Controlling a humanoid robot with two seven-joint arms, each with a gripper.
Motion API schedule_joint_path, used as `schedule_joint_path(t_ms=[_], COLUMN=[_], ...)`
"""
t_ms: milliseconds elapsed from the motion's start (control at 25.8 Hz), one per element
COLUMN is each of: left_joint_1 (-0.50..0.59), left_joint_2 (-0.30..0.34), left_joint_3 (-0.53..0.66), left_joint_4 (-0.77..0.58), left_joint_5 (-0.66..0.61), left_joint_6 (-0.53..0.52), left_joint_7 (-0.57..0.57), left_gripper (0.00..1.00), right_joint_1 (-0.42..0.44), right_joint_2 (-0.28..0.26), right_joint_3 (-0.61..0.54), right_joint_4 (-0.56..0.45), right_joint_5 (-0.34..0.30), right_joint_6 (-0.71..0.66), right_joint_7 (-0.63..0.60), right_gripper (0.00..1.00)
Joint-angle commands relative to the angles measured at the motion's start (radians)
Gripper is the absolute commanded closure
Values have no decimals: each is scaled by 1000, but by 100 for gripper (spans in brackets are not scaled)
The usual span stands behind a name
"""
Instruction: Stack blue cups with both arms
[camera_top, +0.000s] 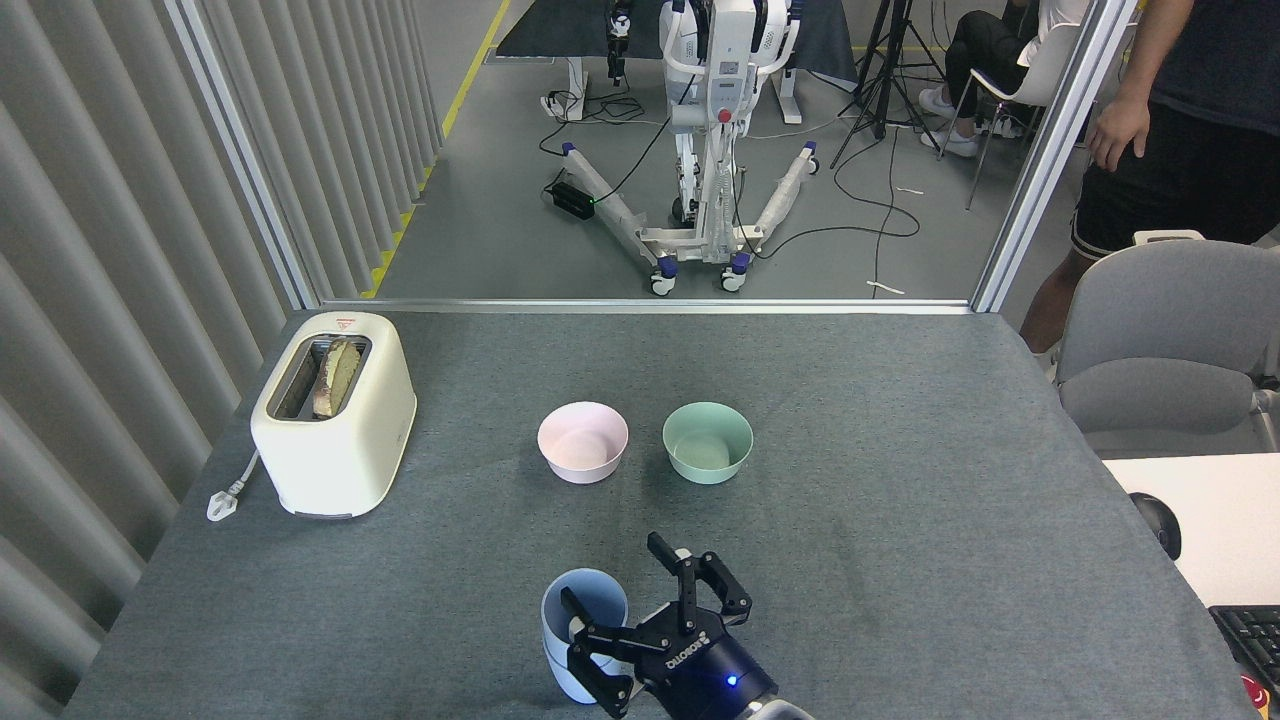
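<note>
A pale blue cup (583, 628) stands upright near the table's front edge, a little left of centre. My right gripper (655, 612), black with white lettering and a blue light, hovers just to the cup's right. It is open, its fingers spread wide. One finger (574, 608) crosses in front of the cup's rim and another points away from the cup. Nothing is clamped between the fingers. My left gripper is out of view.
A pink bowl (583, 442) and a mint-green bowl (707, 441) sit side by side at mid-table. A cream toaster (333, 412) holding bread stands at the left. A grey chair (1165, 340) and a person (1180, 120) are past the right edge.
</note>
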Motion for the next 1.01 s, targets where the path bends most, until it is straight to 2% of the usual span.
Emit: schedule_joint_path(t_ms=[0, 77, 194, 310, 387, 503, 581, 658, 735, 968], left_joint_1=[-1, 1, 1, -10, -19, -16, -5, 1, 9, 13], left_joint_2=[0, 0, 0, 0, -1, -1, -3, 0, 5, 6], left_joint_3=[0, 0, -6, -9, -6, -6, -11, -15, -14, -17], left_joint_4=[-3, -9, -48, -106, -118, -121, -133, -149, -155, -158], left_joint_5=[-1, -1, -1, -1, -1, -1, -3, -3, -3, -1], left_joint_6=[-1, -6, -21, -61, -69, -72, -72, -69, -67, -67], left_joint_7=[-2, 0, -2, -2, -2, -2, -2, -2, -2, -2], left_gripper=[0, 0, 0, 0, 0, 0, 0, 0, 0, 0], right_joint_1=[-22, -24, -1, 87, 153, 196, 219, 277, 327, 347], right_joint_2=[-1, -4, -26, -86, -93, -81, -61, -26, -37, -52], right_joint_3=[-107, -223, -383, -475, -492, -495, -495, -493, -479, -450], right_joint_4=[-17, -14, 3, 42, 54, 86, 95, 95, 92, 94], right_joint_5=[-94, -135, -143, -143, -141, -135, -134, -132, -115, -34], right_joint_6=[-2, 0, -13, -36, -36, -23, -11, 3, 6, 64], right_joint_7=[-40, -54, -54, -74, -134, -227, -264, -312, -344, -371], right_gripper=[2, 2, 1, 1, 1, 1, 1, 1, 1, 1])
